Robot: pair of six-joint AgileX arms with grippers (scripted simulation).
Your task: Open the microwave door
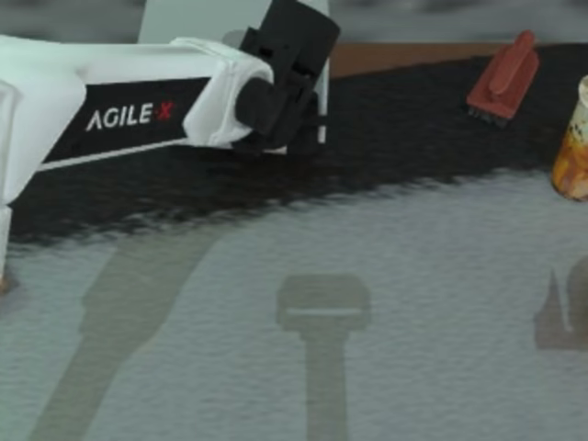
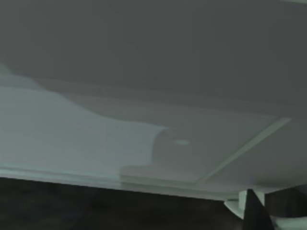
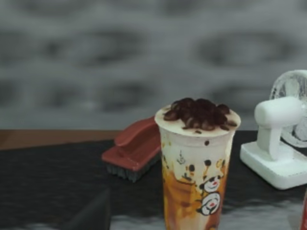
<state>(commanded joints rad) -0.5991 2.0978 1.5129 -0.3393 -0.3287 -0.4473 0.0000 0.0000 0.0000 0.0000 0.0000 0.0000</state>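
Silver-white panels fill the left wrist view: this is the microwave (image 2: 144, 120), seen from very close, with a thin raised line that may be the edge of the microwave door (image 2: 249, 143). From above, only a pale slab of the microwave (image 1: 184, 20) shows at the far edge of the bench (image 1: 413, 294), mostly hidden behind the left arm.

The left hand (image 1: 292, 69) is pressed up against the microwave's near face, its black body covering the spot where the door would be. Whether its fingers are spread or pinching anything, I cannot tell. I also cannot tell whether the door is ajar; no gap is plain in either view. My judgement is that the opening is under way or just starting, with the swing itself not confirmed.

The right hand is not in view. Well to the right of the microwave lie a red brush (image 1: 503, 81) and a drink cup (image 1: 573, 147).
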